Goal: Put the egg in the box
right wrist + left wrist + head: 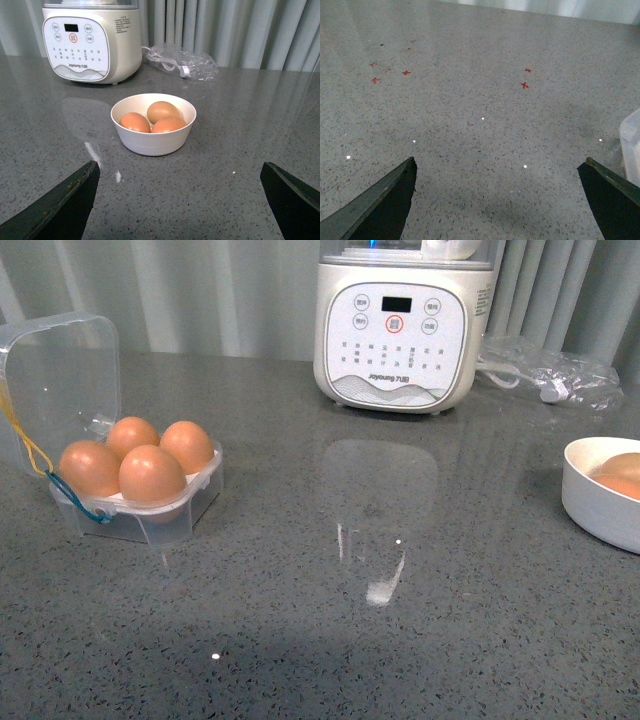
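The clear plastic box (pixel 140 522) stands at the left of the grey counter with its lid (pixel 60 370) swung up. Several brown eggs (pixel 151 475) fill its cells. A yellow and blue cord (pixel 40 465) hangs at its left side. Three more brown eggs (pixel 163 111) lie in a white bowl (pixel 152 142), which sits at the right edge in the front view (pixel 590 505). My right gripper (pixel 180 163) is open and empty, facing that bowl from a short distance. My left gripper (pixel 500 160) is open over bare counter, with a corner of the box (pixel 631 145) beside one finger. Neither arm shows in the front view.
A white Joyoung appliance (pixel 395 325) stands at the back centre, with a crumpled clear bag holding a cable (pixel 545 370) to its right. Curtains close off the back. Small red marks (pixel 375 79) dot the counter in the left wrist view.
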